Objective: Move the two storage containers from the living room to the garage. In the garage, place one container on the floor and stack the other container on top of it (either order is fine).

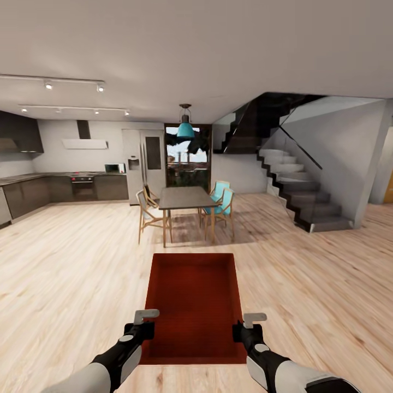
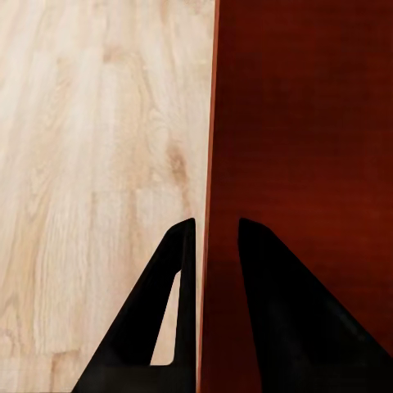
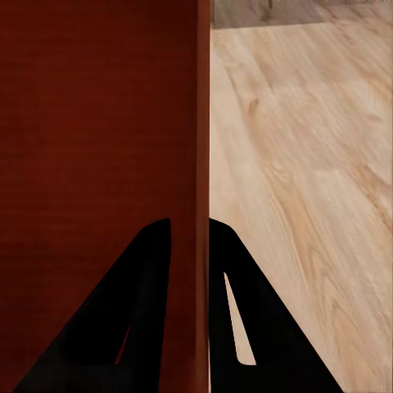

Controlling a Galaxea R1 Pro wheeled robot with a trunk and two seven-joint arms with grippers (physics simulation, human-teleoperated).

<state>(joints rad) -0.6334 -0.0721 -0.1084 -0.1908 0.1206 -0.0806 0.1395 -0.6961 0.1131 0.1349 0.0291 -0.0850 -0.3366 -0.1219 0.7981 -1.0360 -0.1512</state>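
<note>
Wood floor (image 1: 82,273); storage container (image 1: 194,305) clamped between both tools.

Looking along the left gripper (image 2: 217,233), two black tapered fingers (image 2: 286,319) straddle the thin upright wall of a red-orange storage container (image 2: 303,123). One finger sits inside the bin against its dark red inner surface; the other sits outside, over light wood-plank floor (image 2: 90,155). The wall's bright orange edge runs straight away between them.
</note>
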